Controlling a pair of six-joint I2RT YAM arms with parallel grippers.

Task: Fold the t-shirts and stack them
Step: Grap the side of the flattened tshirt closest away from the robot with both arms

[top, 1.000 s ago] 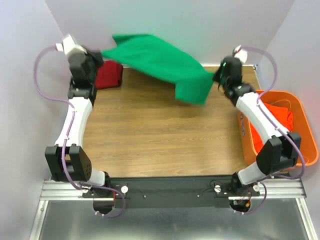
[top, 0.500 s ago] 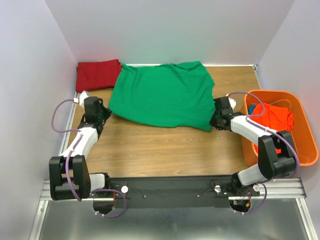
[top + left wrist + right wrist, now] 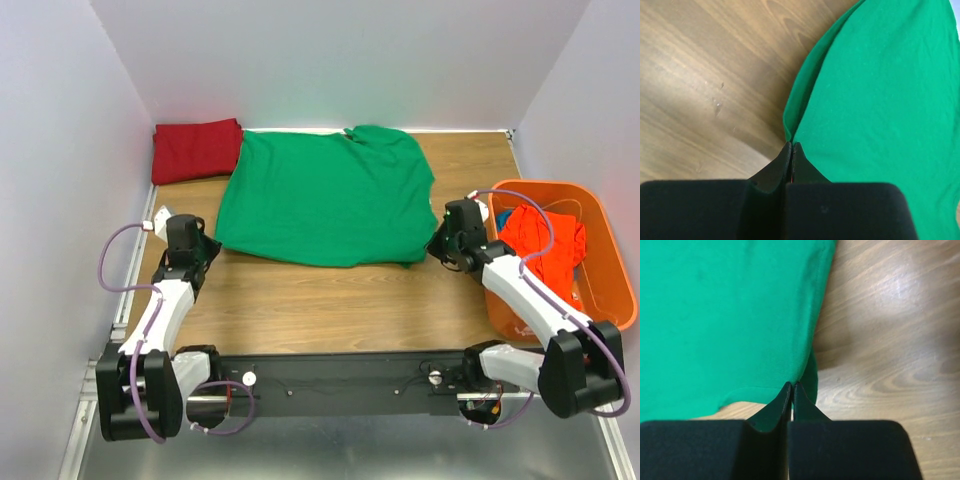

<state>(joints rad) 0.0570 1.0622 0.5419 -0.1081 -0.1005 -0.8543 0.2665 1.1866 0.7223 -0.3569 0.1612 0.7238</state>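
Observation:
The bright green t-shirt (image 3: 325, 195) lies spread flat across the far middle of the table. My left gripper (image 3: 208, 243) is shut on its near left corner, low over the wood; in the left wrist view the cloth (image 3: 880, 90) folds up into the shut tips (image 3: 791, 145). My right gripper (image 3: 437, 243) is shut on the near right corner; the hem (image 3: 725, 315) runs into its tips (image 3: 792, 385). The dark red t-shirt (image 3: 197, 150) lies folded at the back left. The orange-red t-shirt (image 3: 545, 240) lies crumpled in the basket.
The rigid orange plastic basket (image 3: 540, 185) stands at the right table edge, close to my right arm; a bit of blue (image 3: 512, 215) shows inside it. White walls close the back and sides. Bare wood lies between the shirt and the arm bases.
A second ago both grippers held the green shirt up in the air at the back. They have come down and toward the near side, and the shirt now lies flat.

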